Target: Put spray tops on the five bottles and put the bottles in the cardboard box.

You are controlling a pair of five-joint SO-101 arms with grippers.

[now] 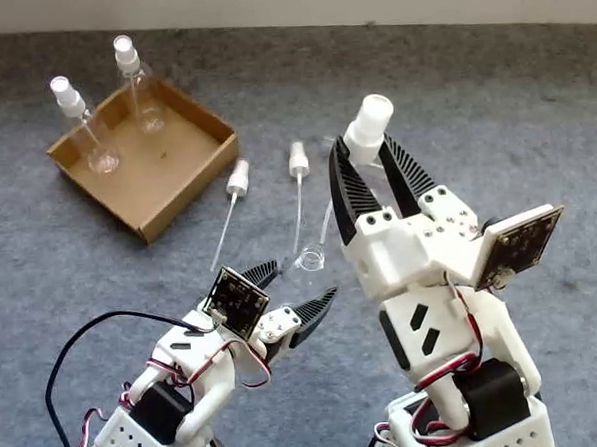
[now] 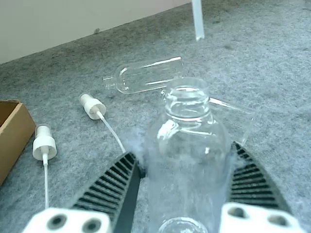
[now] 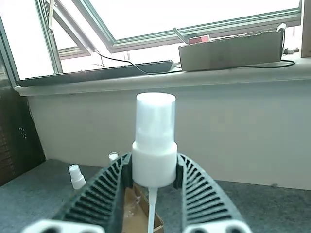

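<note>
My left gripper (image 1: 304, 281) (image 2: 184, 153) is shut on an upright clear bottle (image 1: 307, 260) (image 2: 187, 145) with a bare, open neck. My right gripper (image 1: 367, 145) (image 3: 154, 160) is raised over the carpet, shut on a white spray top (image 1: 369, 123) (image 3: 154, 141). Its dip tube (image 2: 197, 19) hangs above and beyond the held bottle. Two capped bottles (image 1: 81, 125) (image 1: 137, 82) stand in the cardboard box (image 1: 186, 184) at the back left. Two loose spray tops (image 1: 238, 177) (image 1: 298, 159) lie between the box and the grippers. Another bare bottle (image 2: 146, 75) lies on its side farther back.
Grey carpet (image 1: 492, 103) covers the whole work surface. A further clear bottle (image 2: 238, 116) lies partly hidden behind the held one. The box corner (image 2: 9, 131) is near one loose top (image 2: 43, 143). Open carpet lies to the right and back.
</note>
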